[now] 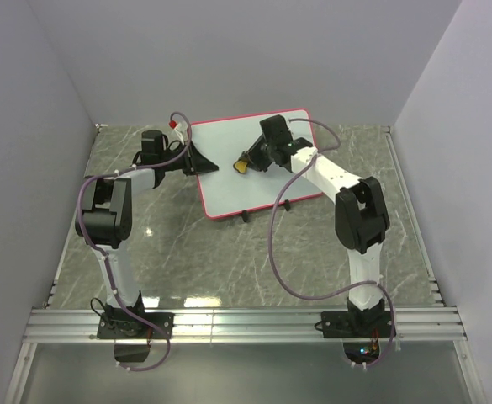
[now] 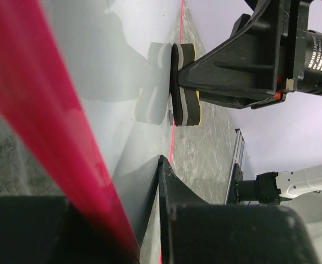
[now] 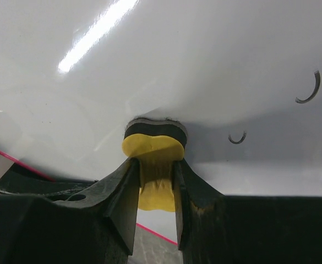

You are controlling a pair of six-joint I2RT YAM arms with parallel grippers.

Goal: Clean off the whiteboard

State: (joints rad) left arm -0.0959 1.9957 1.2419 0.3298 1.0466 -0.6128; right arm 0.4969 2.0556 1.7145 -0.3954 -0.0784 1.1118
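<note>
The whiteboard [image 1: 247,190] lies on the far middle of the grey marbled bench [image 1: 187,246], turned askew so that its red-pink rim runs diagonally. Its two small black clip feet [image 1: 246,217] stick out from the near edge.

The left gripper [image 1: 202,162] reaches in from the left and meets the board at its left edge. In the left wrist view the blurred red rim passes straight between the two dark fingers, so the jaws are clamped on the whiteboard's edge.

The right gripper [image 3: 156,171] comes in from the right over the board's upper middle. Its jaws are closed on a yellow eraser [image 3: 149,145], gripping the yellow foam body from both sides. The eraser's black felt face is pressed flat against the white surface. The left wrist view shows the same contact from the side, with the felt touching the board and the eraser's reflection just beside it.

Two bits of ink show in the right wrist view, both to the right of the eraser. One is a small black arc [image 3: 238,137] near it. The other is a larger black curve [image 3: 310,89] farther off, toward the right edge of that view. The surface around the eraser reads plain white, with a streak of glare up to the left.
</note>
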